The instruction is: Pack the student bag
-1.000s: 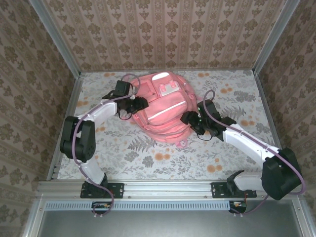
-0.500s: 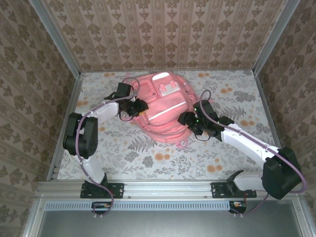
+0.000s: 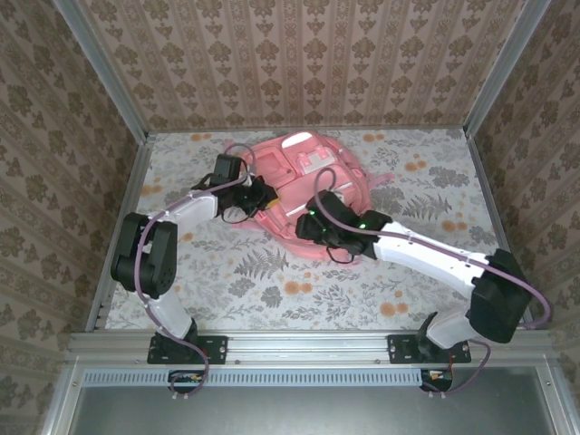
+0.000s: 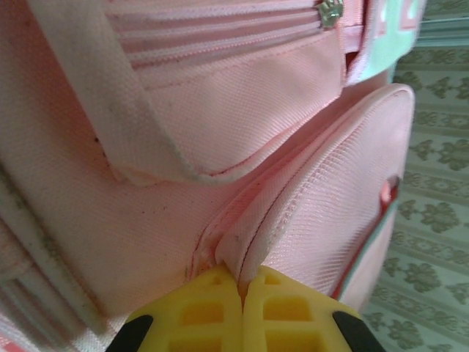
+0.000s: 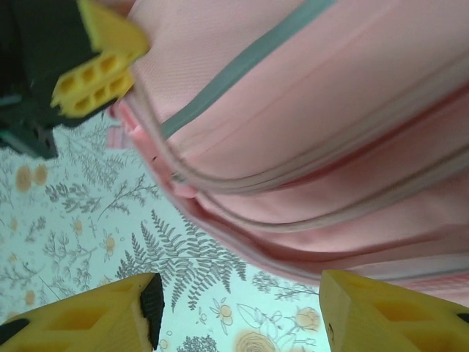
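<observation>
Seemingly early: the bag (image 3: 304,181) lies flat in the middle of the table (image 3: 272,290), its zips apparently closed, so opening and filling remain. It is pink and woven, with a pale stripe and front pockets. The left claw (image 4: 242,290) is closed tight, pinching a pocket seam. The right claw (image 5: 238,308) gapes empty over the bag's near edge.

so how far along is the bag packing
Early on. Done: the bag lies flat on the table within reach of both arms. In hand: the left end effector is shut, pinching the bag at a pocket edge; the right end effector is open at its near edge. Left: no compartment looks open yet, so opening and all the packing.
</observation>
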Motion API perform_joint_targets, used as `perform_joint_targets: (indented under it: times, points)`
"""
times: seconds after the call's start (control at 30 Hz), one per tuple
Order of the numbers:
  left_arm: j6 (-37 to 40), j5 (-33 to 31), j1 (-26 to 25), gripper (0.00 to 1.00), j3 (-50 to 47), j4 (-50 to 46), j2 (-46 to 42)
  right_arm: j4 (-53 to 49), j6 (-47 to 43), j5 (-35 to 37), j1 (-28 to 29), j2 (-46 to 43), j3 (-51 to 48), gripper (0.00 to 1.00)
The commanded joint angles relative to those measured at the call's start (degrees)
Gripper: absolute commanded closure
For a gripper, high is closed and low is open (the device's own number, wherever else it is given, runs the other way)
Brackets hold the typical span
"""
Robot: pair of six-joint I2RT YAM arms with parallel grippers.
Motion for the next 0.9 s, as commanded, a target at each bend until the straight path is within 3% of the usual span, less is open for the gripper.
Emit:
perform_joint_targets:
  times: [0.0, 0.33, 0.6, 0.87]
  points:
    - [-5.3, 4.0, -0.8, 1.00, 1.1, 7.3, -3.6, -2.3, -1.6, 6.7, 3.3, 4.5, 3.8, 0.42]
    - [-6.8, 3.5, -1.2, 1.00, 0.2, 8.9, -3.4, -2.6, 3.7, 10.5, 5.4, 16.0, 12.4, 0.53]
    - [-7.0, 3.7, -1.2, 1.00, -0.1, 9.4, -3.1, -9.7, 10.2, 19.5, 5.2, 20.9, 17.6, 0.59]
    - [-7.3, 3.9, -1.2, 1.00, -0.3, 9.9, -3.0, -10.5, 13.2, 20.1, 4.2, 23.6, 19.7, 0.55]
